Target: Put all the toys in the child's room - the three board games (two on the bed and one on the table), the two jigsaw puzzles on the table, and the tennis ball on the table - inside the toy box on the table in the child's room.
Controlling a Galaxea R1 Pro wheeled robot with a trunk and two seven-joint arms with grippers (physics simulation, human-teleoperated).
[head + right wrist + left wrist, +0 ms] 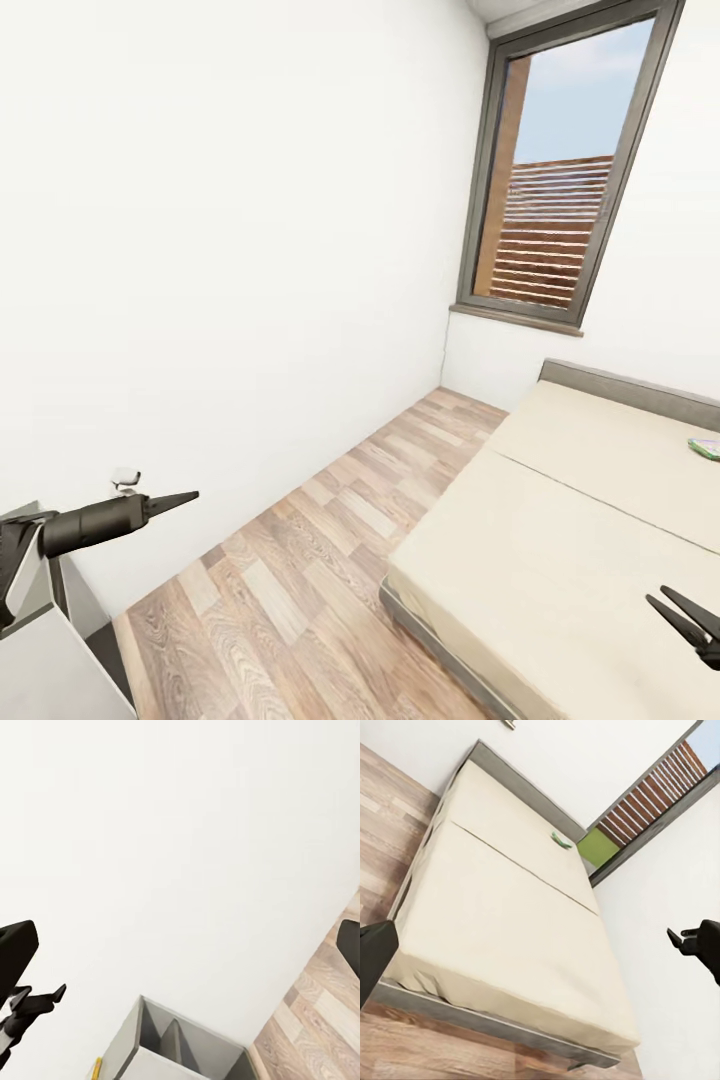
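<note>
Where the cream bed (560, 520) lies seamed, a multicoloured board game (706, 446) rests.

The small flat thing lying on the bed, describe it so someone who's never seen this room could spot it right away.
Find the big cream bed under the window. Past the seam, near the grey headboard, lies a small flat box. Its green and multicoloured print is the only colour on the mattress.

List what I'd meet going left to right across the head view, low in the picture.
left gripper → wood floor → bed → right gripper
</note>
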